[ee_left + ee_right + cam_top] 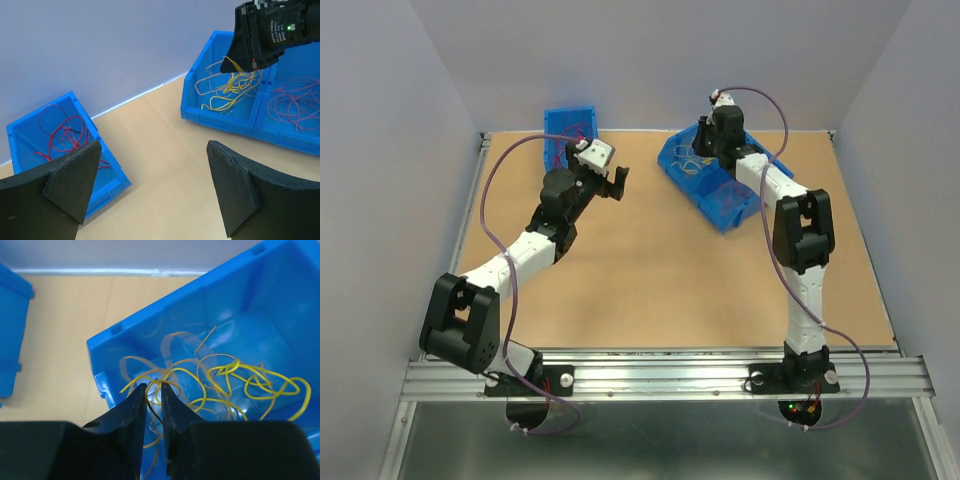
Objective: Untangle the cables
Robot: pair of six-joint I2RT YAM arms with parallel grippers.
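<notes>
Left wrist: left claw point(154, 150) gapes, right claw point(154, 386) barely parted over yellow cables point(240, 375), label point(278, 26) illegible.

1. The yellow cables point(235, 377) are hair-thin, curly strands in a loose, tangled heap on the floor of a blue bin point(115, 335). They lie directly under and ahead of the fingers point(132, 410) of the right gripper point(154, 390). One loop arches across the slightly parted fingertips, and a thin dark strand runs down the gap between them.
2. The dark red cables point(62, 135) are a few looping strands tangled in a separate bin point(37, 111). They lie just beyond one finger point(75, 175) of the wide-spread left gripper point(152, 165), well apart from the yellow heap.
3. The paler red cables point(295, 105) lie as loose, flat curls in the compartment point(285, 137) beside the yellow ones, beyond that gripper's other finger.
</notes>
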